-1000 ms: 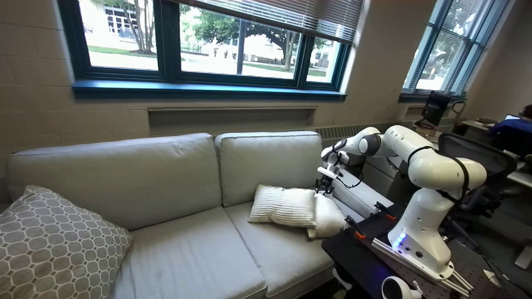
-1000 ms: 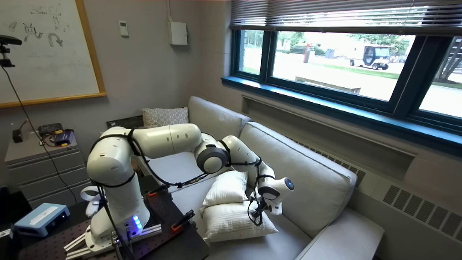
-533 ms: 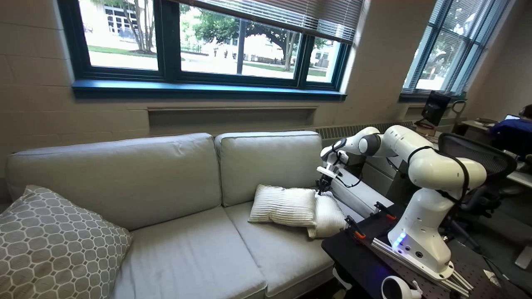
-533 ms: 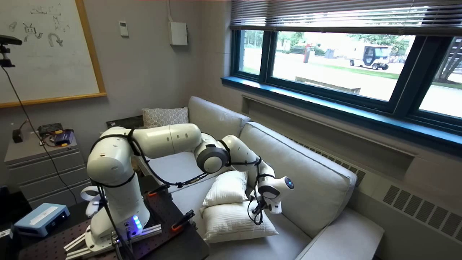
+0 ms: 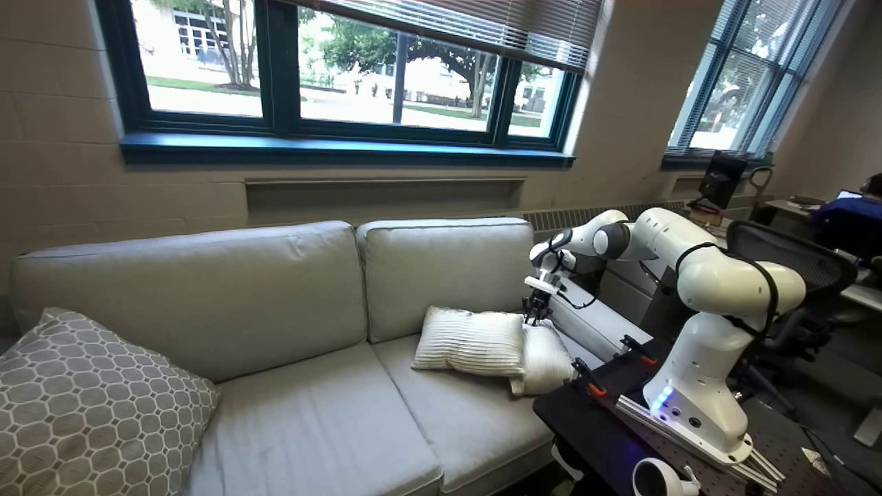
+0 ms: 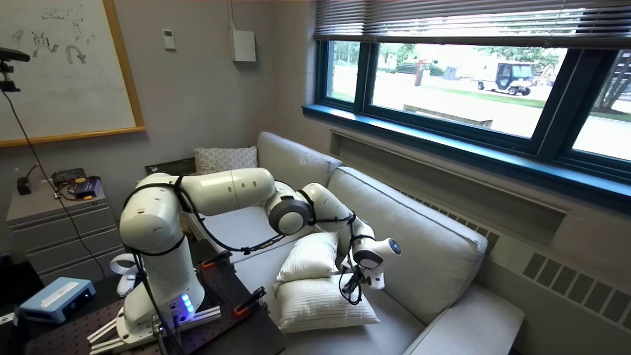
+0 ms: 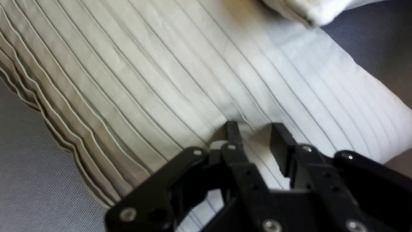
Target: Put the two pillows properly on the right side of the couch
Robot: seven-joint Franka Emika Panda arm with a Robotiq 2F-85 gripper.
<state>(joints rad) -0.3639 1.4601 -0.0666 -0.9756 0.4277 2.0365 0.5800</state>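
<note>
Both off-white pillows lie on the seat at the right end of the couch (image 5: 303,420). One pillow (image 5: 472,344) leans over the edge of the second pillow (image 5: 548,362), which is nearer the couch arm. In the wrist view, my gripper (image 7: 254,125) is over the ribbed face of that second pillow (image 7: 154,74). Its black fingers stand apart, and the pillow's surface shows through the gap with no fold clearly gripped. Whether the fingertips press into the fabric I cannot tell. A corner of the leaning pillow (image 7: 309,11) enters at the top.
A larger grey patterned pillow (image 5: 110,406) sits at the couch's far left end. The padded couch arm (image 6: 473,320) and a back cushion (image 6: 404,241) rise close to the gripper. The black robot table (image 5: 586,434) with clamps borders the front of the seat.
The fingers came together about half a second ago and now stand apart again. My arm has shifted only slightly. Both pillows look unmoved.
</note>
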